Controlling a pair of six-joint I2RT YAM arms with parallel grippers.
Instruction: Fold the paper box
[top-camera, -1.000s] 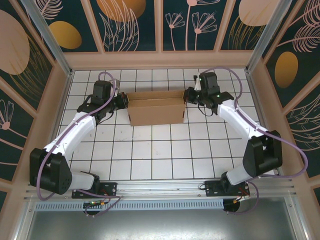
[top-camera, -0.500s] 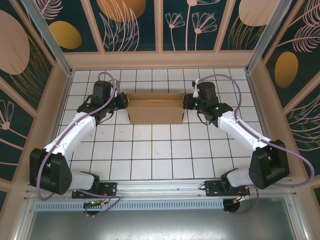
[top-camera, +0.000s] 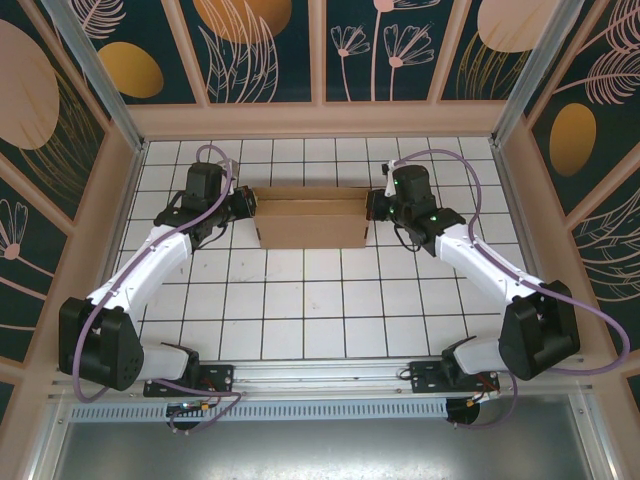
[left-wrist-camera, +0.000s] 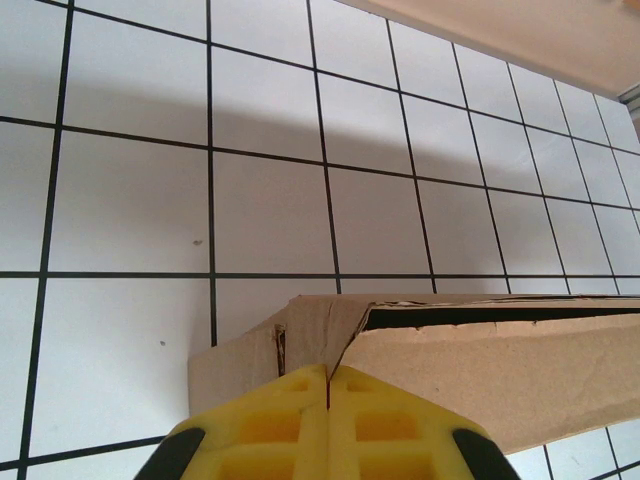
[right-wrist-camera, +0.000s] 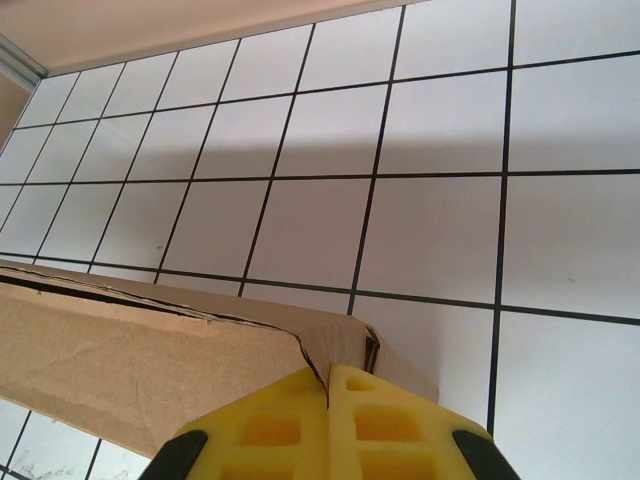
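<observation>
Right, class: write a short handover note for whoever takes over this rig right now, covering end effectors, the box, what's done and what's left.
Left end effector: shut, tips at the left end of the plain brown corrugated cardboard box.
Right end effector: shut, tips at the box's right end.
Box: on the white tiled table, far middle, between the arms.
Done: sheet already folded into a shallow box shape.
To do: a dark slit shows along the top edge at both ends; probably press it closed.
</observation>
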